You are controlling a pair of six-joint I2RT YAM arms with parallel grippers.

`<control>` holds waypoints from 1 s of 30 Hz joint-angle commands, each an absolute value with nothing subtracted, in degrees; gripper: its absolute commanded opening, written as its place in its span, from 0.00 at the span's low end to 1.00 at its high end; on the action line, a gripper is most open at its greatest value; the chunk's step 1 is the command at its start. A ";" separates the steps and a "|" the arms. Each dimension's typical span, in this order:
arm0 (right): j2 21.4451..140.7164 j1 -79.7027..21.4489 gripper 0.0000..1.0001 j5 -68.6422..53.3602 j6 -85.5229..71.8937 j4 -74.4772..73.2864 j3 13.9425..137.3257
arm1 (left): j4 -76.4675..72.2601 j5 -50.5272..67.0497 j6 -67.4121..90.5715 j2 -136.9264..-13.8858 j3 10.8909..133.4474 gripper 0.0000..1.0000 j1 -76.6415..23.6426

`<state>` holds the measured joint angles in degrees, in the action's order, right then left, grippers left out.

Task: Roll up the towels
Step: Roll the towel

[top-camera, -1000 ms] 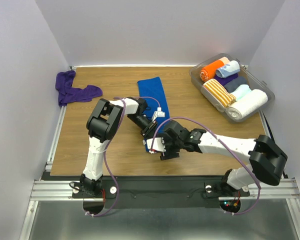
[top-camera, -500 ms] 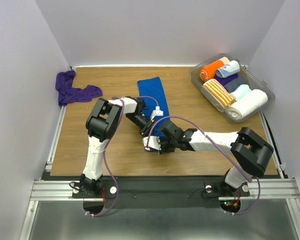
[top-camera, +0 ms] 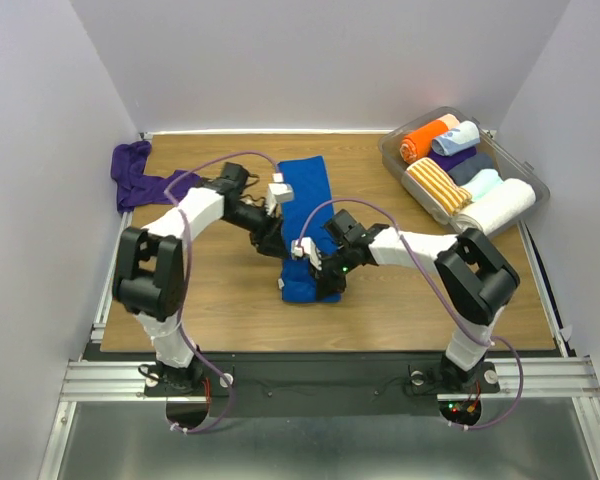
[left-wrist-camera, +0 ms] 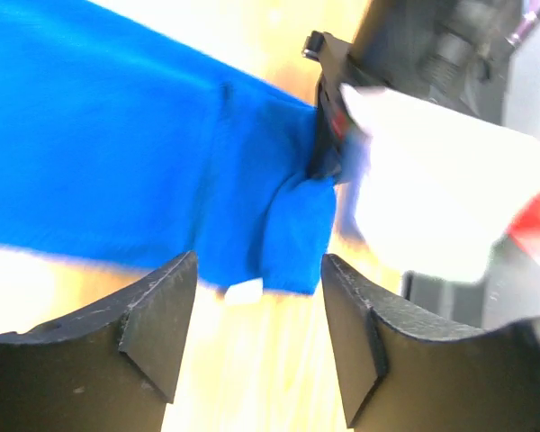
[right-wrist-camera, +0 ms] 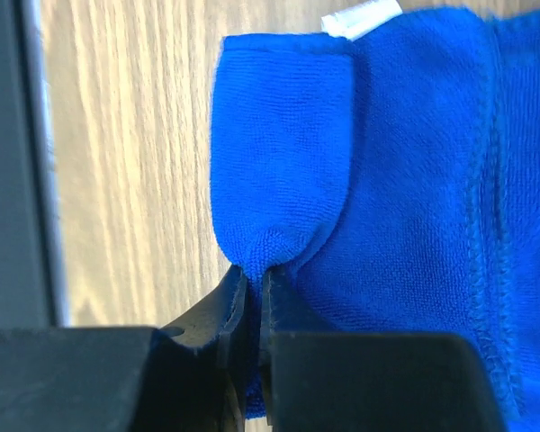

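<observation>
The royal blue towel [top-camera: 302, 190] lies as a long strip on the wooden table, its near end folded over [top-camera: 298, 285]. My right gripper [top-camera: 323, 278] is shut on a pinch of that folded near edge [right-wrist-camera: 279, 243], with the jaws meeting on the cloth [right-wrist-camera: 253, 286]. My left gripper [top-camera: 269, 237] stands open at the strip's left edge. Nothing is between its fingers [left-wrist-camera: 259, 346], and the blue towel [left-wrist-camera: 117, 153] lies just beyond them. The dark purple towel [top-camera: 145, 182] lies crumpled at the far left corner.
A clear bin [top-camera: 510, 160] at the far right holds several rolled towels, among them orange, striped, pale blue and white ones. White walls close in the table on three sides. The right wrist's camera housing [left-wrist-camera: 432, 180] sits close in front of the left gripper.
The left gripper opened and let go of the blue towel, and that arm's elbow swung out to the left. The right gripper shut on the folded near edge.
</observation>
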<state>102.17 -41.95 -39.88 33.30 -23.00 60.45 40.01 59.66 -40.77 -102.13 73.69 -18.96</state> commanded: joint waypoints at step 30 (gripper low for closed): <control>128.49 -32.17 0.01 -68.03 18.63 -40.34 79.36 | -7.29 11.17 -56.87 -60.82 26.19 0.87 -52.99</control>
